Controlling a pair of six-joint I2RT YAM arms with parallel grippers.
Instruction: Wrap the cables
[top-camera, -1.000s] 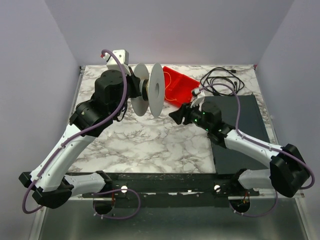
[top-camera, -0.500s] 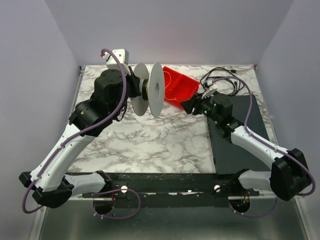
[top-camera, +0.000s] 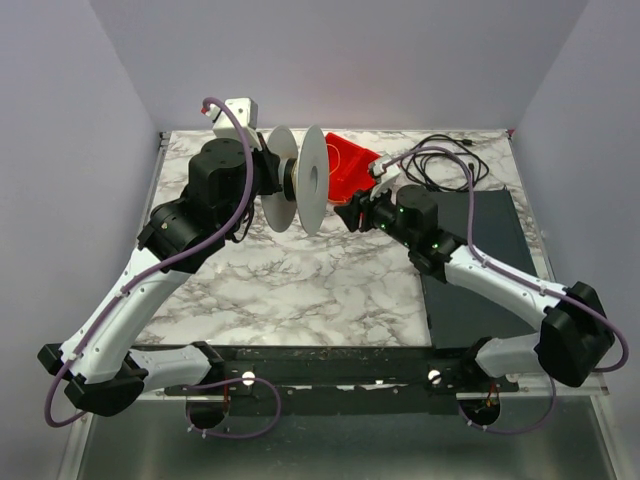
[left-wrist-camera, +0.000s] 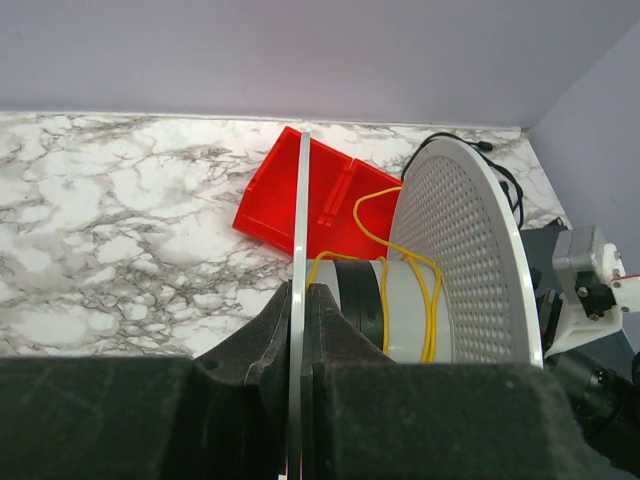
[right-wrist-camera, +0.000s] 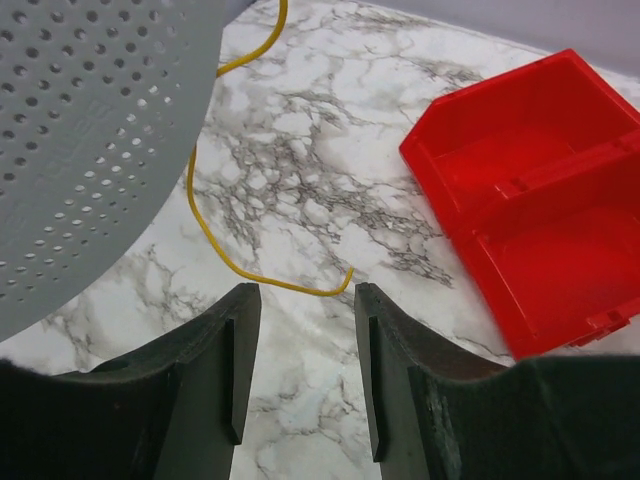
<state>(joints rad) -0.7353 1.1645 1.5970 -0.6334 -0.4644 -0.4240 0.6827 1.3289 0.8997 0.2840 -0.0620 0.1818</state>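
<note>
Marble desk (top-camera: 300, 290) carries a red box (right-wrist-camera: 530, 210) beside the spool (top-camera: 312, 180), whose rim the left hand (left-wrist-camera: 298, 305) clamps; the right hand (right-wrist-camera: 303, 310), fingers apart, hovers over yellow wire (right-wrist-camera: 270, 281).

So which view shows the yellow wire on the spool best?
The left wrist view: the yellow wire is looped around the grey hub of the spool. The right wrist view shows only its loose end hanging above the marble table. In the top external view it shows as a thin loop against the red box.

Glossy red plastic tray (right-wrist-camera: 530, 210); matt perforated grey spool (right-wrist-camera: 90, 130); smooth yellow cables (right-wrist-camera: 290, 286)
</note>
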